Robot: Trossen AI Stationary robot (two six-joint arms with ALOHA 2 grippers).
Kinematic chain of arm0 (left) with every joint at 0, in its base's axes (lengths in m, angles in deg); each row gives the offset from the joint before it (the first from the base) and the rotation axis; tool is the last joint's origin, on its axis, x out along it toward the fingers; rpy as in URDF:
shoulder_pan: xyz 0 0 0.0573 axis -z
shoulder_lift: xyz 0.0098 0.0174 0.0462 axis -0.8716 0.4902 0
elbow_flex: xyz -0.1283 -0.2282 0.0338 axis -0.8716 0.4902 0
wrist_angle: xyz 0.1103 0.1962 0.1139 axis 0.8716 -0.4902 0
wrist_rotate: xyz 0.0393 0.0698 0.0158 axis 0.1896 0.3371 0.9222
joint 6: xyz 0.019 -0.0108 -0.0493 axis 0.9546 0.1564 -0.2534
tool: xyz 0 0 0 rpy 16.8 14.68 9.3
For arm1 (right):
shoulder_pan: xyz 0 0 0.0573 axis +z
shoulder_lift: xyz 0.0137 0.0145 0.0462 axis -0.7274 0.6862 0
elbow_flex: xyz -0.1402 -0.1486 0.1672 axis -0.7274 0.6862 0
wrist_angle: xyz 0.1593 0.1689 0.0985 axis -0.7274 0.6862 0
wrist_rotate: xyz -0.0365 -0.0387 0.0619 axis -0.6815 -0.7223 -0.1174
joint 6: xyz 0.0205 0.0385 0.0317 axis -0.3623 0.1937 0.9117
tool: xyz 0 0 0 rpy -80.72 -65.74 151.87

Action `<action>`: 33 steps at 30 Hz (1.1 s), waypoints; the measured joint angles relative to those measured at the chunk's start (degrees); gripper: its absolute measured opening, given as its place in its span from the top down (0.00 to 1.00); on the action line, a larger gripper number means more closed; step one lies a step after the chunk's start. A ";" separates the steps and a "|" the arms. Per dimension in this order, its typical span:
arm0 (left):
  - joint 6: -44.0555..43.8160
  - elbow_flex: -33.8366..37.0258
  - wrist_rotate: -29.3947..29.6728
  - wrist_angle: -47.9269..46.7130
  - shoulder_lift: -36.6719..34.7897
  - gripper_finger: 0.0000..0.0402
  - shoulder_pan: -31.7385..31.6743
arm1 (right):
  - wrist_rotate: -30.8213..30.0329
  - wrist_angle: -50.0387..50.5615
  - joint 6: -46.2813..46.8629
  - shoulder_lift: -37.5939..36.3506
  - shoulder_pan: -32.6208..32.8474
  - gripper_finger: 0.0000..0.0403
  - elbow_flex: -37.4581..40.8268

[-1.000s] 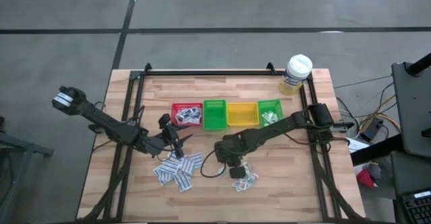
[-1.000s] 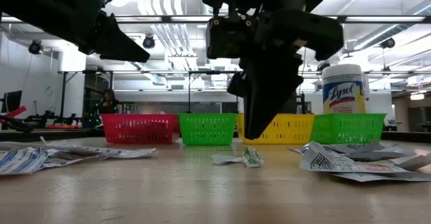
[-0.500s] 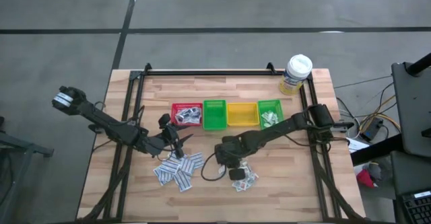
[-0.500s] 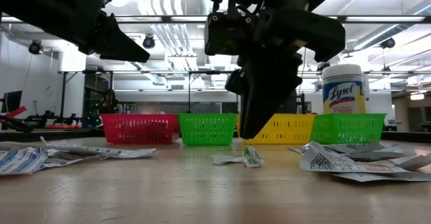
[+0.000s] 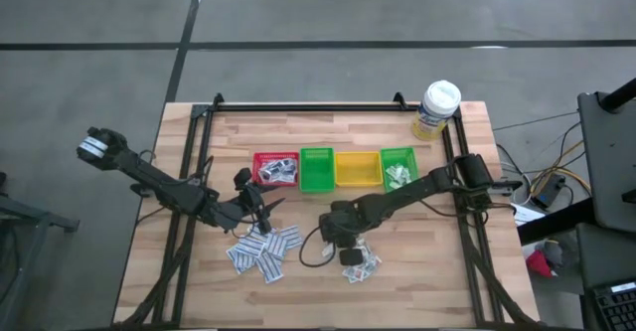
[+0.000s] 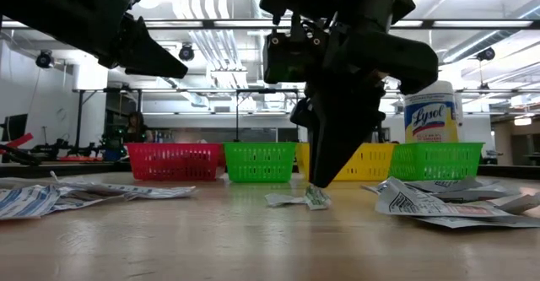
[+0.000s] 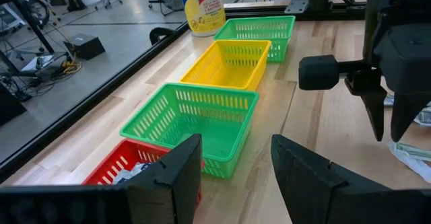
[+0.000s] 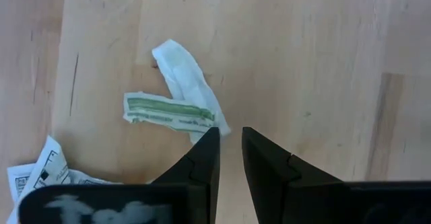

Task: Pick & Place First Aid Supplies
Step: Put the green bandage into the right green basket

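**Right gripper low over a green-printed packet; left gripper waits with fingers apart**

From above, your right gripper [image 5: 343,240] sits in front of the bright green bin [image 5: 317,169], but the arm covers its fingers, so you cannot read them here. A small heap of packets [image 5: 362,263] lies just beside it, partly under the arm. Your left gripper [image 5: 260,212] hovers near the red bin [image 5: 275,169], just above a second spread of packets [image 5: 262,250]. The bottle [image 5: 437,108] stands at the far corner.

At table height, the right gripper's tips come down right at a crumpled green-printed packet [image 6: 305,198]; whether they touch it is hard to tell. The left arm is cut off by the frame's top edge.

The left wrist camera shows its own fingers [image 7: 176,169] clearly apart, nothing between them, the yellow bin [image 7: 227,63] beyond.

The right wrist camera shows its fingers [image 8: 203,158] nearly together with a narrow empty gap. The green-striped packet lies just beyond the tips, crossed over a plain white one [image 8: 187,83]; another packet is cut off at the frame's edge.
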 joint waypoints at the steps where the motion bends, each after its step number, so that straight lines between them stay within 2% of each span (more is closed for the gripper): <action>1: -0.02 0.00 0.00 0.00 0.00 0.55 0.02 | 0.01 -0.43 0.06 0.00 0.00 0.85 0.26; 33: -0.09 0.00 0.02 0.02 0.00 0.55 0.00 | 1.91 -2.59 -2.59 0.02 0.00 0.85 0.81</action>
